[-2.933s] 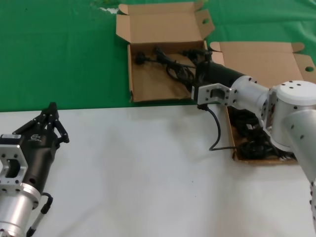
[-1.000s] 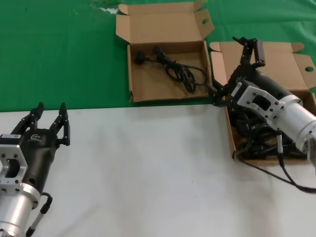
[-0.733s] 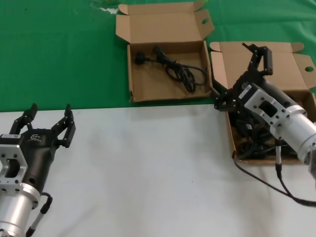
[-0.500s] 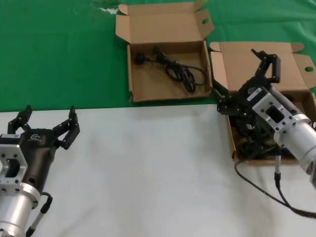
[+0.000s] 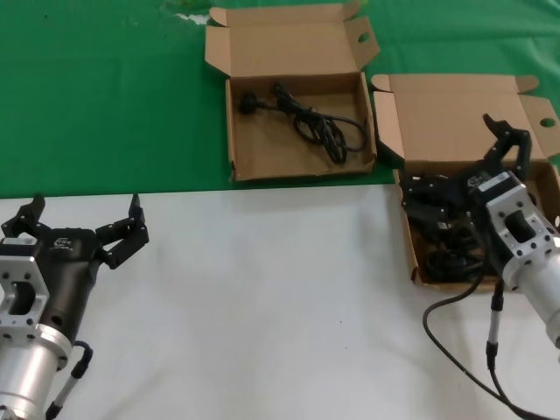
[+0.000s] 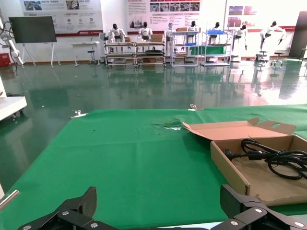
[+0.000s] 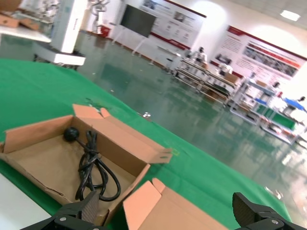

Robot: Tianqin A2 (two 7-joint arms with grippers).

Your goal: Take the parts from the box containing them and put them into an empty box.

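Note:
The box containing the parts (image 5: 409,254) sits at the right with its flat lid (image 5: 437,114) laid back. Several black coiled cords (image 5: 444,255) lie inside it. My right gripper (image 5: 455,156) hovers over this box, open, holding nothing. The other box (image 5: 271,153) stands at the back centre and holds one black cord (image 5: 315,127). The right wrist view shows that box (image 7: 43,163) and its cord (image 7: 91,165) beyond the open right gripper (image 7: 165,213). My left gripper (image 5: 85,210) rests open over the white table at the lower left.
The centre box lies on a green cloth (image 5: 105,96), the right box mostly on the white tabletop; the tabletop (image 5: 262,297) fills the near half. My right arm's own cable (image 5: 437,306) loops over the table in front of the right box. The left wrist view shows the centre box (image 6: 230,167) past the left gripper (image 6: 158,208).
My right gripper left a cord in the centre box, pulled back and swung right over the box of cords, opening wide. The left gripper went from shut to wide open.

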